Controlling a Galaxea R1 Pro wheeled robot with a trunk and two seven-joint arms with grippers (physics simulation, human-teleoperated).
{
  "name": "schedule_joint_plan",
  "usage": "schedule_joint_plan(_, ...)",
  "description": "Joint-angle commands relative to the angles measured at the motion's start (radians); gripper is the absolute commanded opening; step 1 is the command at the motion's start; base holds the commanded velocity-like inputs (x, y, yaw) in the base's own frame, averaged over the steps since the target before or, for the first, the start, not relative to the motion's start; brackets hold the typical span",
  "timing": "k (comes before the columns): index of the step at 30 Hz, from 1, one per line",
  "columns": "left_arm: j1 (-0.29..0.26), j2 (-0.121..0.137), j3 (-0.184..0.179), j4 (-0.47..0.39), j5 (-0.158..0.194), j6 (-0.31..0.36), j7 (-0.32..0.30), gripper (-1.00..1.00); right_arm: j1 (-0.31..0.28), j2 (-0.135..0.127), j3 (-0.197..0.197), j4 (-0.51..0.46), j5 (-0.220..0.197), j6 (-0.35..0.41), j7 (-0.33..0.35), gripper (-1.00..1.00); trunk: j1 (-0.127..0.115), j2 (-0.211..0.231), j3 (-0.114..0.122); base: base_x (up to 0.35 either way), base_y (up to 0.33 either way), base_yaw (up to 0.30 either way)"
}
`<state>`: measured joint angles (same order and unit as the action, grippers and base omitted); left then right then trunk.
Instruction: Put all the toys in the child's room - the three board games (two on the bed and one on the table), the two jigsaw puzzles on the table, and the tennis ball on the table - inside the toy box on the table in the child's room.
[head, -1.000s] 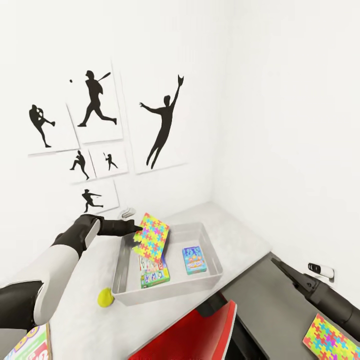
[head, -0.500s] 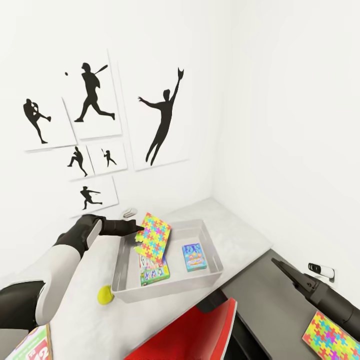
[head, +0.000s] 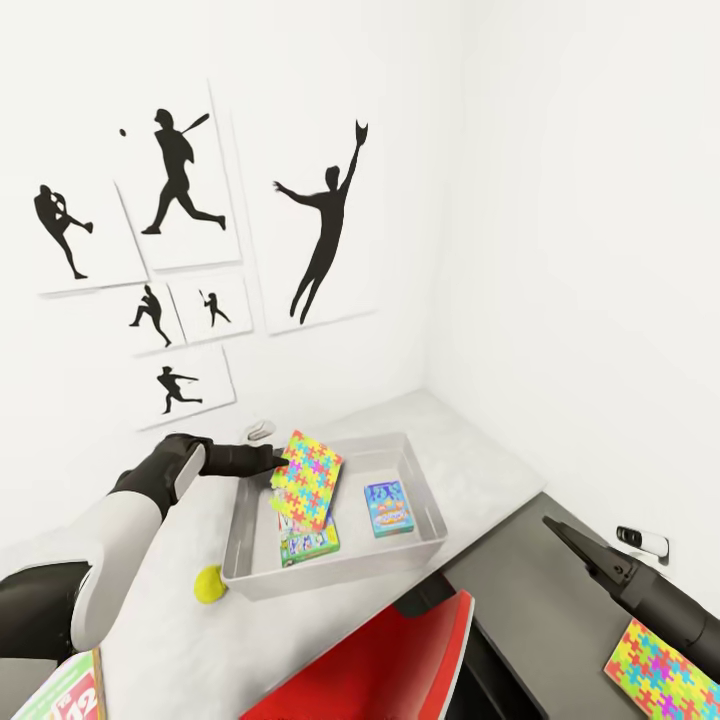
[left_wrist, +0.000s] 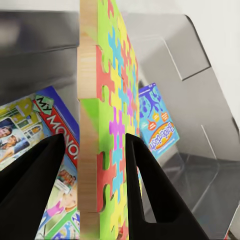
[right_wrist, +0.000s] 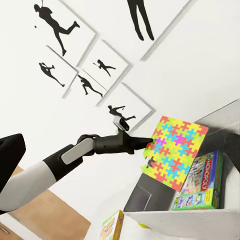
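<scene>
Tennis ball beside toy box, red chair near

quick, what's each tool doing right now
Left tool: closed on the jigsaw puzzle, above the toy box.
Right tool: empty, idle.

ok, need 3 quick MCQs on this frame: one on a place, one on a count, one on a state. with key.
1. Where is the tennis ball?
A. inside the toy box
B. on the table, outside the toy box
C. on the red chair

2. How many boxes lie flat in the toy box?
A. none
B. two
C. four

3. The left gripper is:
A. shut on the jigsaw puzzle
B. open, empty
C. holding the ball

Key: 1 B, ball rests by the box's outer wall. 2 B, Monopoly box and blue game. 3 A, fingers flank the upright puzzle.
</scene>
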<state>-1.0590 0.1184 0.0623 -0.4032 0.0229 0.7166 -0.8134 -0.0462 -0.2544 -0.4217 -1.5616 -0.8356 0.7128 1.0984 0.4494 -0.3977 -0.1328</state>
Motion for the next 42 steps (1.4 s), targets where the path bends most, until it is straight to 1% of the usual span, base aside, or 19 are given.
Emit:
schedule_joint_plan(1,-0.001,0.0,0.004,0.003,0.003,0.007,-0.001,-1.0,0.0,0.0,0.0,0.0,-0.005,0.007,0.0,1.0,0.001,-0.002,-0.004,0.0,0.0,0.0)
schedule_joint_plan(15,-0.001,-0.013,0.005,0.009,0.002,-0.005,0.0,-1.0,0.0,0.0,0.0,0.0,-0.005,0.007,0.0,1.0,0.001,-0.002,-0.027,0.0,0.0,0.0)
schedule_joint_plan(28,-0.001,-0.014,0.005,0.009,0.002,-0.009,0.0,-1.0,0.0,0.0,0.0,0.0,-0.005,0.007,0.0,1.0,0.001,-0.002,-0.048,0.0,0.0,0.0)
schedule_joint_plan(42,-0.001,-0.013,0.005,0.009,0.002,-0.01,0.0,-1.0,0.0,0.003,0.001,0.0,-0.003,0.005,0.001,1.0,0.001,-0.002,-0.051,0.0,0.0,0.0)
